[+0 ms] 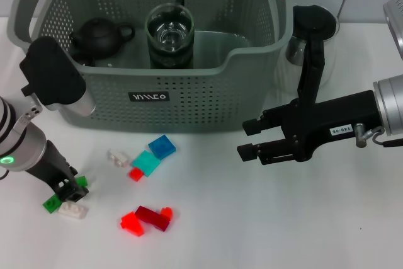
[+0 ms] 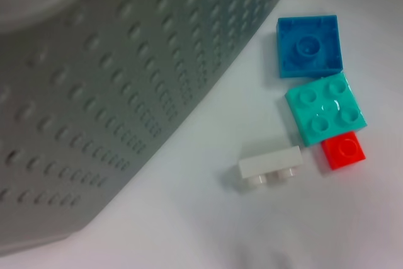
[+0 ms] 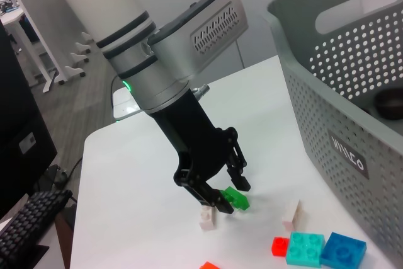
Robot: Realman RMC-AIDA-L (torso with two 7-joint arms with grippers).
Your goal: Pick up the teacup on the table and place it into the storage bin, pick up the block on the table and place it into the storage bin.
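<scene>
Several small plastic blocks lay scattered on the table nearest the robot: a green block and a white block sat right at the left gripper, whose jaws were closing around the green one. Such blocks would be light, stiff and slick, best pinched across two flat sides. Farther out lay red blocks, a teal block and a blue block. The right gripper hovered released above the table, a tag on it reading roughly "140-06". Beyond stood the bin, its black label showing white lettering too stylised to read, already holding a dark teapot and a fragile glass cup.
</scene>
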